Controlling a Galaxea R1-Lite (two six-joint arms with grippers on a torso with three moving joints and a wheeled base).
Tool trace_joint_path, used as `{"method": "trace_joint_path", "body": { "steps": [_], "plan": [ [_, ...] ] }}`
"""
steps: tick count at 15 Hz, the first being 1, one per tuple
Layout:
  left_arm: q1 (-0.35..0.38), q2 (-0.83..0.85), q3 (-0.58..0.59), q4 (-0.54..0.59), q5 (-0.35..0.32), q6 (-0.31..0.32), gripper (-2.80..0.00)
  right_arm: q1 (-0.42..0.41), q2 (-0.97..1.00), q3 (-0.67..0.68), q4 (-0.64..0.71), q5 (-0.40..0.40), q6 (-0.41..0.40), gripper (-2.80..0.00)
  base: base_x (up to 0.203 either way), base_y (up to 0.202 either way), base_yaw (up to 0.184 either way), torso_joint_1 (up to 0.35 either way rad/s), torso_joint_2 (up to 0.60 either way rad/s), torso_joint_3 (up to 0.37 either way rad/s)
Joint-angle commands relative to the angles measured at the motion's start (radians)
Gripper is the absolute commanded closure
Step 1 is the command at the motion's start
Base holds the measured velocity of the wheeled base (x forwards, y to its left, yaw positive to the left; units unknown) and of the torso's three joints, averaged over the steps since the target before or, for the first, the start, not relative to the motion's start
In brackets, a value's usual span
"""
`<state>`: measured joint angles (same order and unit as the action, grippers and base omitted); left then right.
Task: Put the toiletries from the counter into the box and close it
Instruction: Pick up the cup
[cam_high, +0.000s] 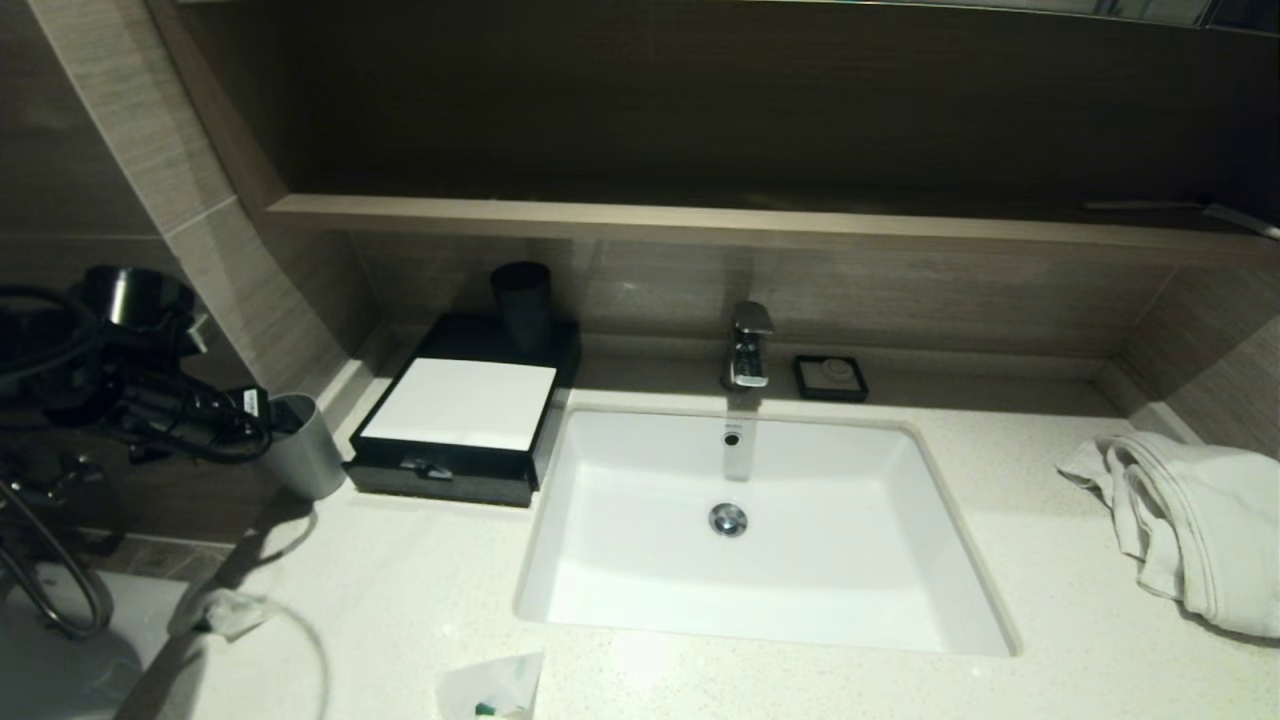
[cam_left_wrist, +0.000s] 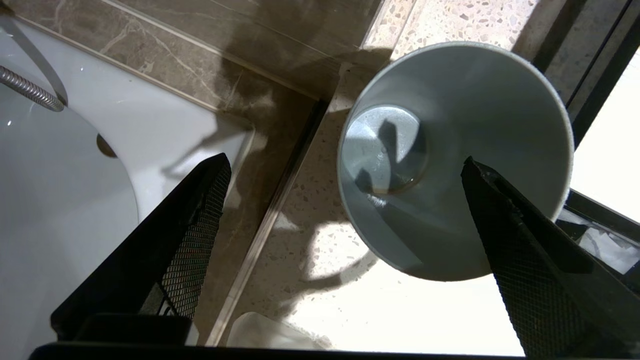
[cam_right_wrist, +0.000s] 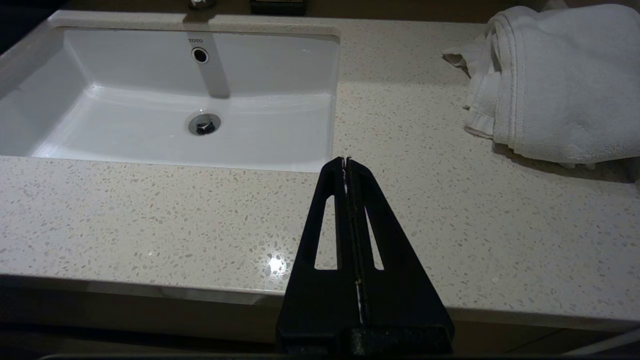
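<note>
Left gripper (cam_left_wrist: 345, 167): jaws spread wide, holding nothing, pointing down over the grey cup (cam_left_wrist: 452, 160). One finger (cam_left_wrist: 525, 260) overlaps the cup's rim in the wrist view; the other (cam_left_wrist: 185, 235) hangs out over the counter's left edge. Whether either touches the cup cannot be told. Cup interior looks bare.

Right gripper (cam_right_wrist: 346, 162): jaws pressed together, nothing between them, parked well above the front edge of the counter (cam_right_wrist: 150, 220), just right of the sink (cam_right_wrist: 165, 135).

Box (cam_high: 458, 410): sits at the back left of the counter, between cup and sink, white top panel up, front drawer pulled out only slightly. In the left wrist view a crinkly packet (cam_left_wrist: 602, 245) shows in the drawer gap. A dark tumbler (cam_high: 521, 303) stands on the box's rear.

One sachet (cam_high: 492, 686) with green contents lies at the counter's front edge, left of the sink. Another packet (cam_high: 228, 611) lies near the left edge, in front of the cup.

Writing: "TOTO" printed above the sink's overflow hole (cam_right_wrist: 200, 55). No other text readable.

Folded white towel (cam_high: 1190, 525) at far right; soap dish (cam_high: 830, 377) beside the tap (cam_high: 748, 345).
</note>
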<state>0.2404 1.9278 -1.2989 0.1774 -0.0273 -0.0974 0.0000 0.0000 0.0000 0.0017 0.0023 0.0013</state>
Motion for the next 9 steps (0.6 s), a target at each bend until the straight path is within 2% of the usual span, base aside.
{"method": "trace_joint_path", "body": {
  "steps": [1,2,3,9],
  "plan": [
    [0.000,0.005,0.000,0.000,0.000,-0.001,-2.80,0.000,0.000,0.000,0.000,0.001,0.000,0.00,0.000,0.000,0.000,0.000,0.00,0.000],
    [0.001,0.007,0.000,0.000,0.000,-0.001,-2.80,0.000,0.000,0.000,0.000,0.001,0.000,0.00,0.000,0.000,0.000,0.000,0.00,0.000],
    [0.000,0.010,0.000,0.000,0.000,-0.001,0.00,0.000,0.000,0.000,0.000,0.001,0.000,0.00,0.000,0.000,0.000,0.000,0.00,0.000],
    [0.003,0.011,0.004,-0.004,-0.001,0.001,0.00,0.000,0.000,0.000,0.000,0.001,0.000,0.00,0.000,0.000,0.000,0.000,0.00,0.000]
  ]
}}
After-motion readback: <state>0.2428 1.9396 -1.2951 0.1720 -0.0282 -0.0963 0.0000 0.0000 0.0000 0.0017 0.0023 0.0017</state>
